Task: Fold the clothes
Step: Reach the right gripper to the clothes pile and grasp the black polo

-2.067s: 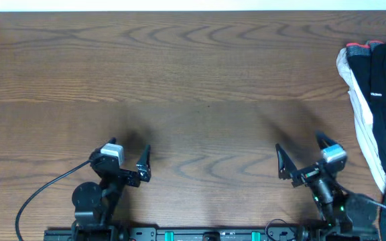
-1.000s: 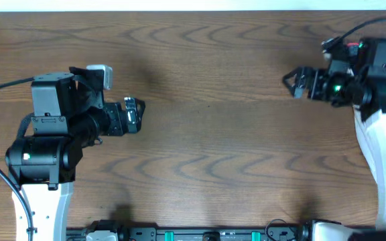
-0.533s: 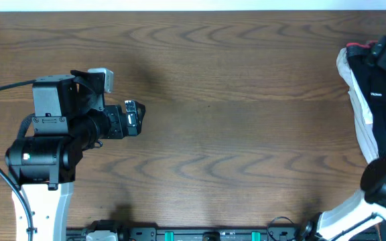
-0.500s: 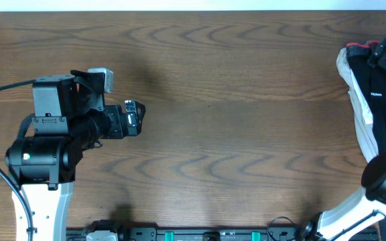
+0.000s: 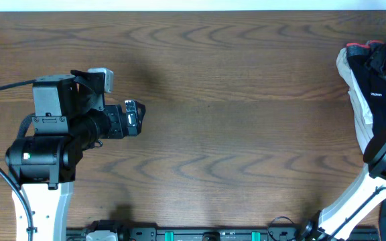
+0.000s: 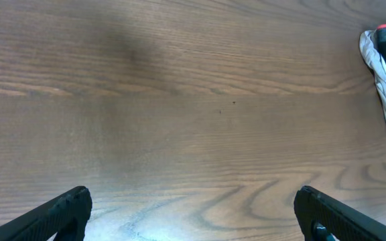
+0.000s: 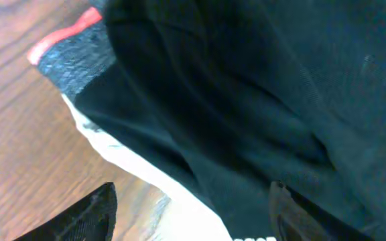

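Right gripper (image 7: 193, 215) is above the clothes (image 5: 375, 94), jaws apart, nothing visibly pinched. Left gripper (image 6: 193, 217) hangs over the table (image 5: 233, 100), fully released, well apart from the pile. Black T-shirt (image 7: 260, 100) sits directly under the right tips, white garment (image 7: 149, 174) just beside them, red-edged one (image 7: 66, 40) beyond. I read it as zero folds done: everything heaped, first pick pending.

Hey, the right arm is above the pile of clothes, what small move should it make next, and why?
Probably lower and close the right end effector on the black garment: its fingers stand apart above that fabric, so nothing looks pinched yet.
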